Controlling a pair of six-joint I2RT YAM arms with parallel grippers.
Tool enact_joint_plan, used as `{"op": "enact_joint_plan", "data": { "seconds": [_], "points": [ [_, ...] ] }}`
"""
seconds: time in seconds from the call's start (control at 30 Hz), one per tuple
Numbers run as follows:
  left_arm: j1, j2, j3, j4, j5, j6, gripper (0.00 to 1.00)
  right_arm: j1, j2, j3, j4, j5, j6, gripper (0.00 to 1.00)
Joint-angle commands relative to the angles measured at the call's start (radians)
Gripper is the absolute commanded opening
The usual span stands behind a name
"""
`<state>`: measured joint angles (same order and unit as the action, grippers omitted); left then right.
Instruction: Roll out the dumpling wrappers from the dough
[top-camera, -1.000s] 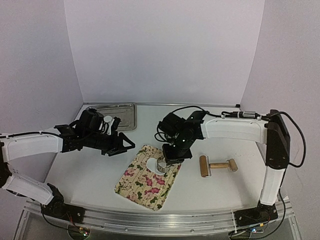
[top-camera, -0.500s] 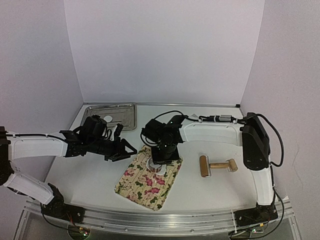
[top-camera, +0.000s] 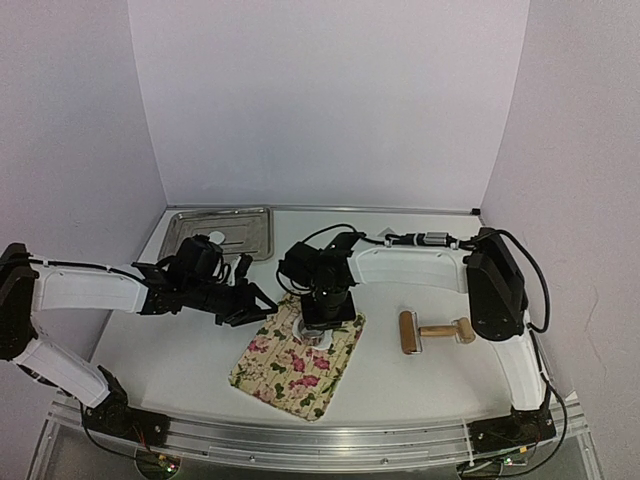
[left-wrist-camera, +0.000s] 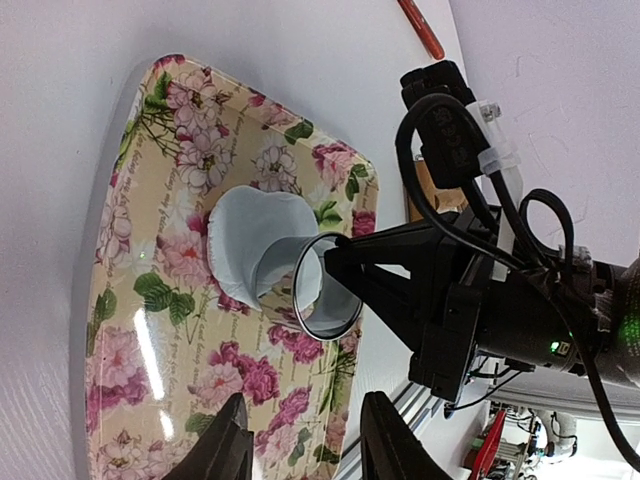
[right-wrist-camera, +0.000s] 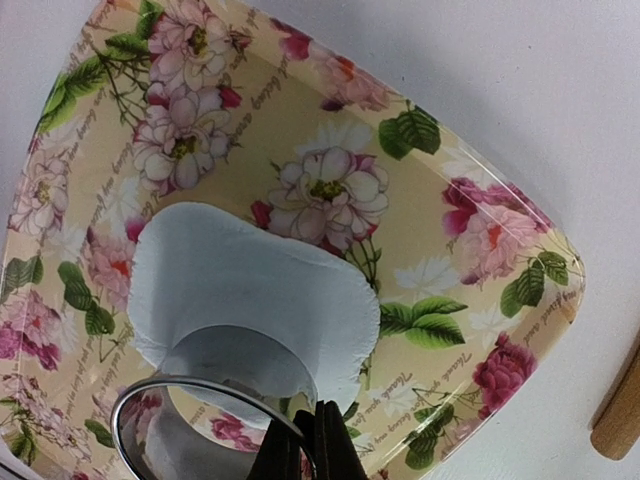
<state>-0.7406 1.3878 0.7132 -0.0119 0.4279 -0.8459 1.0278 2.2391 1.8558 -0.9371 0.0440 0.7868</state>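
Observation:
A flat white dough sheet (right-wrist-camera: 250, 285) lies on the floral tray (right-wrist-camera: 480, 230). A metal ring cutter (right-wrist-camera: 190, 420) stands on the dough's edge, and my right gripper (right-wrist-camera: 318, 445) is shut on its rim. From above, the right gripper (top-camera: 320, 320) hangs over the cutter (top-camera: 313, 336) and dough (top-camera: 297, 323). My left gripper (top-camera: 258, 308) hovers at the floral tray's (top-camera: 285, 370) left edge; its fingers are apart with nothing between them. In the left wrist view, its fingertips (left-wrist-camera: 228, 445) are below the cutter (left-wrist-camera: 315, 290) and dough (left-wrist-camera: 250, 240). One dumpling wrapper (top-camera: 214, 238) lies in the metal tray.
A metal tray (top-camera: 245, 228) sits at the back left, partly behind my left arm. A wooden rolling pin (top-camera: 435, 332) lies on the table to the right of the floral tray. Purple walls close in the back and sides.
The right arm swung left and carried the ring cutter further onto the dough. The left gripper moved closer to the floral tray and its fingers narrowed.

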Motion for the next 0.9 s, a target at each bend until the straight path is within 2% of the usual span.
{"op": "enact_joint_plan", "data": {
  "seconds": [0.0, 0.37, 0.87],
  "points": [
    [-0.003, 0.026, 0.047, 0.048, 0.022, -0.001, 0.50, -0.012, 0.021, 0.052, -0.021, 0.008, 0.012, 0.00],
    [-0.003, 0.044, 0.053, 0.058, 0.030, -0.001, 0.41, -0.027, 0.026, 0.052, -0.021, 0.006, 0.013, 0.00],
    [-0.003, 0.063, 0.059, 0.068, 0.041, 0.001, 0.38, -0.045, 0.097, 0.077, -0.027, -0.017, -0.006, 0.00]
  ]
}}
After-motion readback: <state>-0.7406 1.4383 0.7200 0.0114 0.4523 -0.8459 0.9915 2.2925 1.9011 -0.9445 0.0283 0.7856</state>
